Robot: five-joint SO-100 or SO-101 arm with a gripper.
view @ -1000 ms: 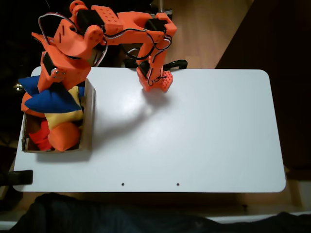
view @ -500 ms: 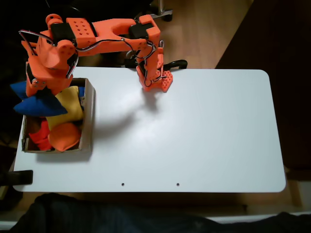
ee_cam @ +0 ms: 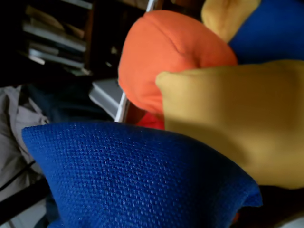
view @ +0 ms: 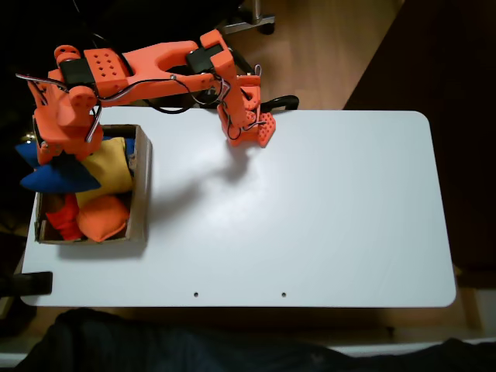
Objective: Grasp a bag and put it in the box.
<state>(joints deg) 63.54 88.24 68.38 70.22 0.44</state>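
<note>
In the fixed view my orange gripper (view: 56,159) is shut on the dark blue bag (view: 58,177), which hangs over the left side of the brown cardboard box (view: 143,194) and reaches past its left rim. A yellow beanbag (view: 113,165), an orange beanbag (view: 101,218) and something red (view: 62,218) lie in the box. The wrist view has the blue bag (ee_cam: 137,180) close up across the bottom, with the yellow beanbag (ee_cam: 237,118) and orange beanbag (ee_cam: 166,57) behind it. The bag hides my fingertips.
The box stands at the left end of a white table (view: 310,217). The arm's base (view: 248,128) is at the table's back edge, beside a black clamp (view: 283,102). Another blue patch (ee_cam: 275,28) shows at the wrist view's top right.
The arm has swung to the left with the blue bag, carrying it from above the middle of the box to the box's left side.
</note>
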